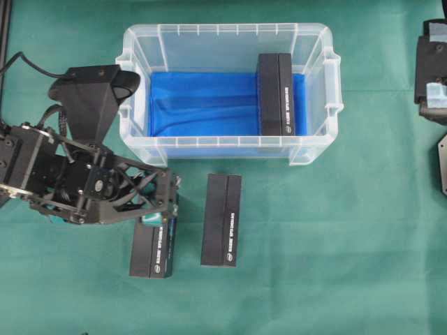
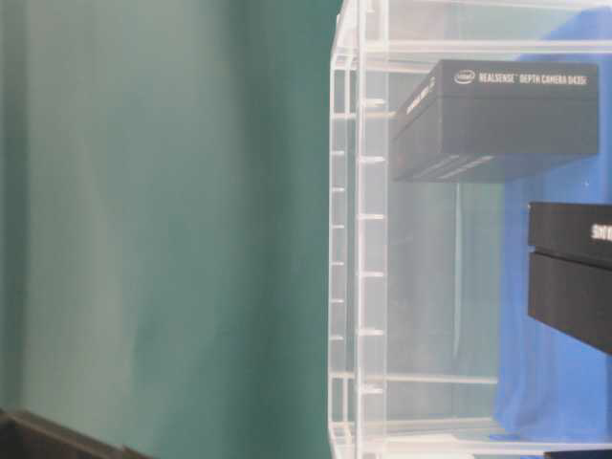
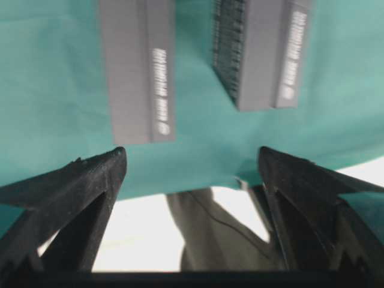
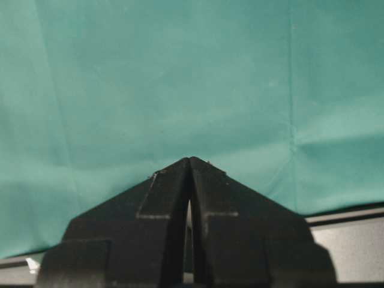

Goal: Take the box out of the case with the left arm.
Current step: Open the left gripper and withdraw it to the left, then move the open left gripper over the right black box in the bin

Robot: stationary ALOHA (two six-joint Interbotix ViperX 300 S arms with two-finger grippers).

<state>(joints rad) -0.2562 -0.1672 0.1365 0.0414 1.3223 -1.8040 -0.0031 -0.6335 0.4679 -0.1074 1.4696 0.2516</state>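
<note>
One box left in the case, two already out on the green surface (image 1: 335,244).

The clear case (image 1: 230,143) sits at the far middle, a black box (image 1: 276,94) lying against its right end on the blue lining. Near it lie two more boxes: one (image 1: 221,220) in the middle, another (image 1: 152,248) to its left, partly under the left arm's spread fingers (image 1: 155,220). The right arm (image 1: 433,77) shows at the far right edge.

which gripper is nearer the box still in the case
Left. The left gripper sits outside the case, over a box on the cloth; the right gripper is off at the far right edge.
</note>
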